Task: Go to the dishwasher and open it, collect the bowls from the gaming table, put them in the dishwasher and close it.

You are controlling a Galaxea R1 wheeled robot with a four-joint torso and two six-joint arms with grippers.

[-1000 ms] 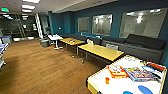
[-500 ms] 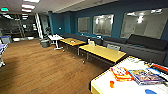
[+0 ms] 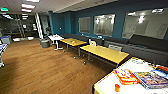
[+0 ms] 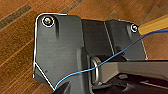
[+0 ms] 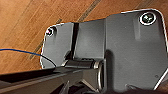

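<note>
The head view shows a lounge with a wooden floor, dark blue walls and a long dark sofa along the right side. The gaming table, white-topped with a yellow rim, occupies the lower right corner of the frame; on this worktop lie an orange-edged game box, a larger colourful game box and a small orange cup. A thin blue shape at the far right edge may be one of the bowls, but it is too blurred to confirm. The dishwasher is nowhere in the frame. Two yellow-topped tables stand in a row at centre frame, with a small white table beyond them. Both wrist views look down on floorboards past the robot's own dark plate; the state of either gripper cannot be told. Risk assessment: the gaming table sits close beside the robot's base, so a tight turn could clip its yellow rim. The game boxes crowd the worktop, and a reach among them could push the orange cup off the edge.
</note>
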